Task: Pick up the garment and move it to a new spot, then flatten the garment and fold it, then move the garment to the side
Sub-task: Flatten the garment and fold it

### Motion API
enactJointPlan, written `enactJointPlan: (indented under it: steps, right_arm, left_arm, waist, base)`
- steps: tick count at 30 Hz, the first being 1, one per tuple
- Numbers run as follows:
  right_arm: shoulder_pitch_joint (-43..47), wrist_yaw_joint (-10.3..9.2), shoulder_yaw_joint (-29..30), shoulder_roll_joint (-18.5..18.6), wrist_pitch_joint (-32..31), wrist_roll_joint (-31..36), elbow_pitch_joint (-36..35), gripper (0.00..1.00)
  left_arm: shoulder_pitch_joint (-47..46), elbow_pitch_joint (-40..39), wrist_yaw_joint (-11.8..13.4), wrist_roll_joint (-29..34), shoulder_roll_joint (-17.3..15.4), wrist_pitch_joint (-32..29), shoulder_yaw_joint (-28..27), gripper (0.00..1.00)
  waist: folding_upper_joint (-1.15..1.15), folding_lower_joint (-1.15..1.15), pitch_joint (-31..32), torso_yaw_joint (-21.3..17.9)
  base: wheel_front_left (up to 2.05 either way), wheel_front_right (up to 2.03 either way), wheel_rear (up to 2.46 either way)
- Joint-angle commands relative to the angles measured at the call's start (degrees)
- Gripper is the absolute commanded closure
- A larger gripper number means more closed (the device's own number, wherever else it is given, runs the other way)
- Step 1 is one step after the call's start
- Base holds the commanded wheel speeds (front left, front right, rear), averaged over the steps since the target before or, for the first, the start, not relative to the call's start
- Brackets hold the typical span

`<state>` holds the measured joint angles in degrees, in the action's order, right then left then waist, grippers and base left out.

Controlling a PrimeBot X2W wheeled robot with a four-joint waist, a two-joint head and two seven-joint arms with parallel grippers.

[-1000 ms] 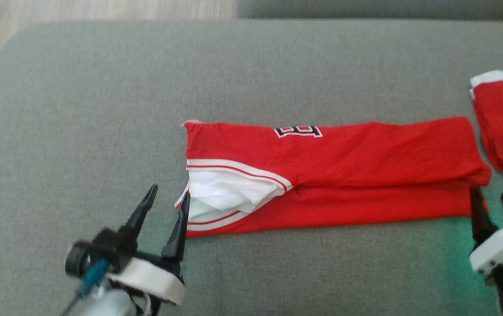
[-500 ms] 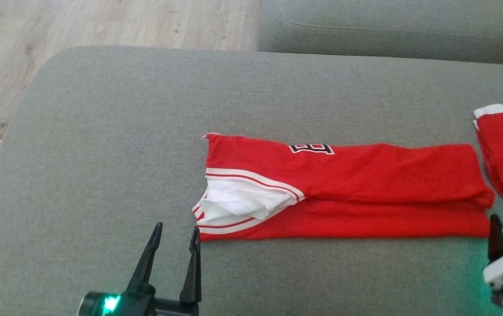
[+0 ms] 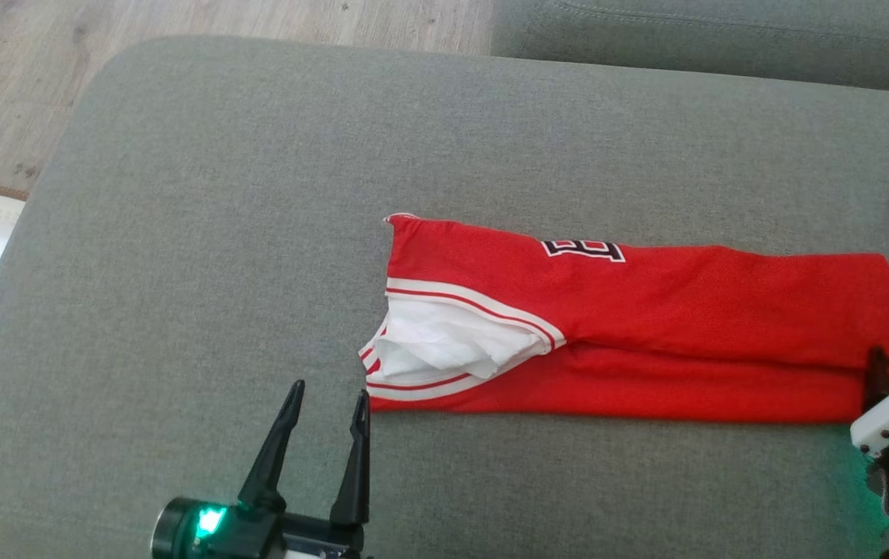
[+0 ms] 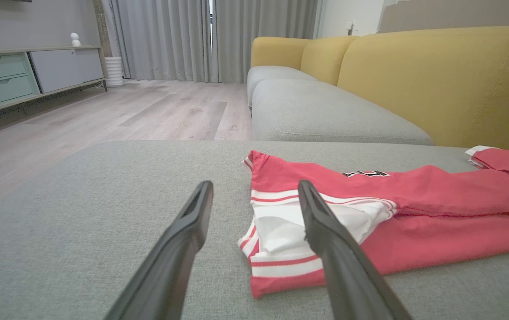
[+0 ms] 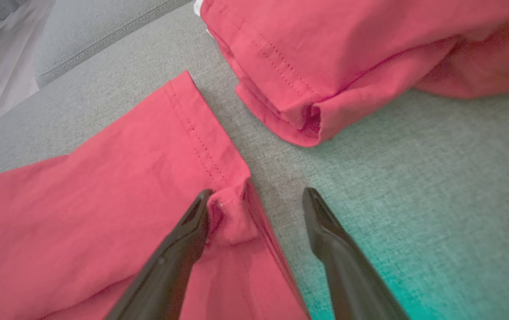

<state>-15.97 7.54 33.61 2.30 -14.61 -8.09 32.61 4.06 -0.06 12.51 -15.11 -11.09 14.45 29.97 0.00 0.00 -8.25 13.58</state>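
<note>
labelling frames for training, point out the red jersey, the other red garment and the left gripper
red jersey [image 3: 685, 310], head view, on its upper red fold
other red garment [image 5: 325, 53], right wrist view, on its stitched hem panel
left gripper [image 3: 331, 387], head view, midway between its fingertips

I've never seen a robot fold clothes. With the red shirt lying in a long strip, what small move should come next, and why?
Probably shut the right gripper on the hem corner of the red garment: its jaws stand open with that hem edge between them. The left gripper, also open, sits just short of the striped end.
</note>
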Motion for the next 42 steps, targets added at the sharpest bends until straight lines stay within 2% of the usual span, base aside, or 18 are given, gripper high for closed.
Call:
enactJointPlan:
  steps: [1, 4, 5, 8, 15, 20, 27, 29, 36, 40, 42]
  right_arm:
    - [-0.5, -0.05, -1.5, 0.6, -0.3, 0.0, -1.0, 0.0]
    - [0.8, -0.05, -3.1, 0.6, -1.0, -1.0, -0.2, 0.0]
    - [1.1, -0.05, -3.8, 0.6, -1.3, -1.7, 0.0, 0.08]
    - [2.1, -0.05, -5.8, 0.6, -1.8, -4.1, 0.4, 1.0]
    - [3.9, -0.05, -9.4, 0.6, 0.2, -7.3, -1.5, 1.0]
    - [4.8, -0.05, -8.8, 0.6, 1.5, -6.6, -5.7, 1.0]
    - [6.4, -0.05, -6.2, 2.6, -1.3, -7.9, -13.3, 1.0]
    - [7.0, -0.05, -6.2, 2.9, -3.1, -10.1, -16.1, 1.0]
    - [8.4, -0.05, -12.9, 2.2, -7.9, -17.4, -27.3, 1.0]
    - [6.8, -0.05, -18.5, 1.2, -9.3, -18.2, -31.8, 1.0]
    - [5.3, -0.05, -23.1, 0.8, -9.6, -19.0, -33.2, 1.0]
  left_arm:
    - [-0.4, -1.3, -0.3, 0.4, 0.6, 0.5, -2.4, 0.0]
    - [-0.2, -0.5, -1.8, 1.3, 1.2, 0.5, -3.1, 0.0]
    - [-0.2, -0.3, -2.2, 1.6, 1.4, 0.5, -3.4, 0.0]
    - [-0.1, 0.0, -3.0, 2.5, 1.9, 0.5, -4.3, 0.0]
    - [0.9, 0.4, -4.1, 4.3, 2.7, 0.5, -6.2, 0.0]
    - [1.8, 0.4, -4.6, 5.2, 3.2, 0.5, -7.4, 0.0]
    - [2.5, 0.3, -5.2, 6.1, 3.7, 0.5, -8.7, 0.0]
    - [2.6, 0.3, -5.4, 6.3, 3.9, 0.5, -9.0, 0.0]
    - [3.1, 0.0, -6.1, 7.5, 4.4, 0.5, -9.9, 0.0]
    - [3.0, -0.2, -6.8, 8.1, 4.5, 0.5, -10.0, 0.0]
    - [3.1, -0.2, -7.5, 8.5, 4.5, 0.5, -10.0, 0.0]
  waist:
    - [0.0, 0.0, 0.1, -0.1]
    - [0.0, 0.0, 0.3, -0.4]
    - [0.0, 0.0, 0.4, -0.6]
    - [0.0, 0.0, 0.7, -0.7]
    - [0.0, 0.0, 1.5, -1.3]
    - [0.0, 0.0, 2.0, -2.3]
    - [0.0, 0.0, 2.2, -3.2]
    - [0.0, 0.0, 2.4, -3.4]
    - [0.0, 0.0, 3.0, -3.4]
    - [0.0, 0.0, 3.2, -2.8]
    - [0.0, 0.0, 3.4, -1.9]
  base:
    - [0.0, 0.0, 0.0]
    - [0.0, 0.0, 0.0]
    - [0.0, 0.0, 0.0]
    - [0.0, 0.0, 0.0]
    - [0.0, 0.0, 0.0]
    - [0.0, 0.0, 0.0]
    - [0.0, 0.0, 0.0]
    - [0.0, 0.0, 0.0]
    - [0.0, 0.0, 0.0]
    - [0.0, 0.0, 0.0]
    - [0.0, 0.0, 0.0]
